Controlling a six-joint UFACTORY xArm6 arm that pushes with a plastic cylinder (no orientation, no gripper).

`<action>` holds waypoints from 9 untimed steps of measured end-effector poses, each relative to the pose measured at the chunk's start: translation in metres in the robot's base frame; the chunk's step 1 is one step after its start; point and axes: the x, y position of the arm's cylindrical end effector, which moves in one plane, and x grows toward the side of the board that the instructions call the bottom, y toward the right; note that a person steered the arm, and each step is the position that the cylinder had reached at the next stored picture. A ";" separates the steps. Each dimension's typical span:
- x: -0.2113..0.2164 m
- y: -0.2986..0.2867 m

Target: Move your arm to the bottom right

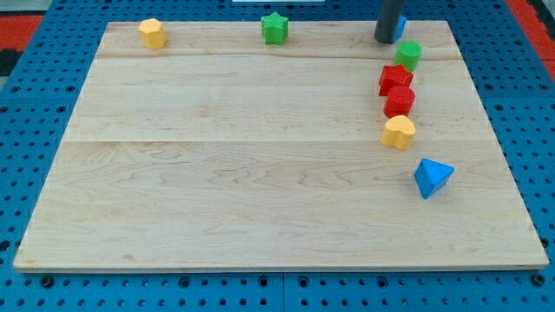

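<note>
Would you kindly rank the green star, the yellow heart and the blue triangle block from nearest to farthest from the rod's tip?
From my tip at the view's top right:
1. Yellow heart, below it on the right.
2. Green star, left along the top edge.
3. Blue triangle block, lowest, right side.

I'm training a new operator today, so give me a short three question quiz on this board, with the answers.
1. True or false: my tip is near the view's top right of the board.
2. How many red blocks are there?
3. Which block lies nearest the view's bottom right: A) yellow block, B) blue block, C) green star?

Key: 1 true; 2 two, touching each other; 3 B.
</note>
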 end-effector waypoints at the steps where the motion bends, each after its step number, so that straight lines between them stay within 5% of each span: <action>1: 0.000 0.000; 4: 0.043 -0.040; 9: 0.044 -0.035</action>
